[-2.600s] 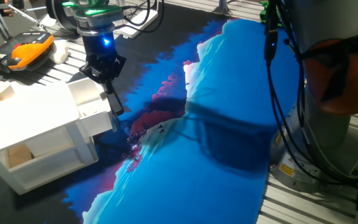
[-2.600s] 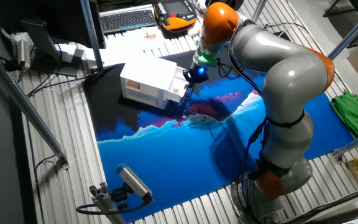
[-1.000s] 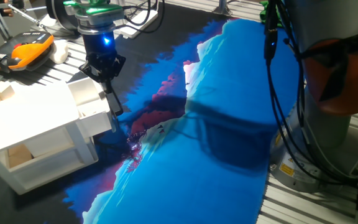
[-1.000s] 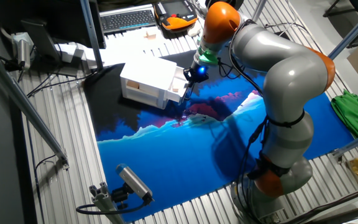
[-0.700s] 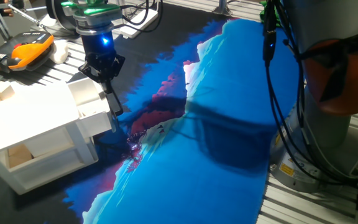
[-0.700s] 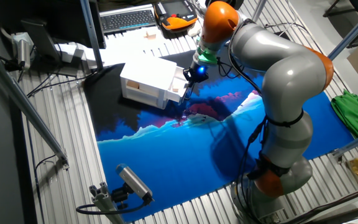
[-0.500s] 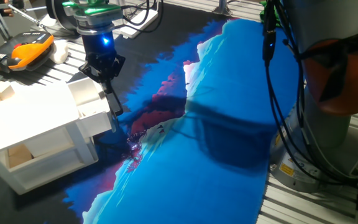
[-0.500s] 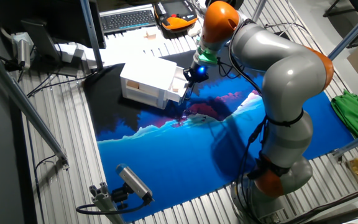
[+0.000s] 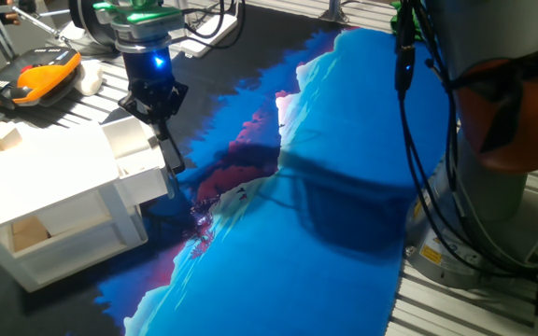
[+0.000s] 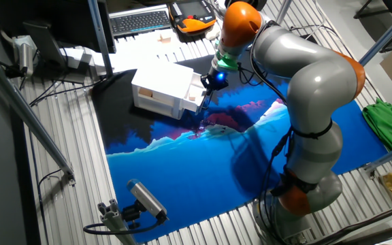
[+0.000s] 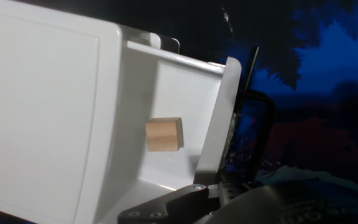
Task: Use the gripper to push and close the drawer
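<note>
From one fixed view, my gripper (image 9: 162, 117) hangs over the open drawer (image 9: 136, 149), which juts from the top of the white cabinet (image 9: 45, 187) toward the blue cloth (image 9: 344, 205). The black handle (image 9: 173, 154) runs down the drawer's front, and my black fingers sit right at that front edge. The cloth on the handle's side lies bare, giving free room there. My fingers are together. A wooden block (image 9: 28, 233) sits in the cabinet's lower shelf, and an orange pendant (image 9: 31, 77) lies on the slatted table (image 9: 92, 103) behind.

From the other fixed view, my arm (image 10: 298, 75) arches over the cloth and reaches the cabinet's drawer side; the gripper is too small here to read.

The hand view shows the drawer's inside: a small wooden cube (image 11: 164, 134) rests on its white floor, near the front wall. The handle stands just outside that wall, over dark cloth. My fingers are closed.
</note>
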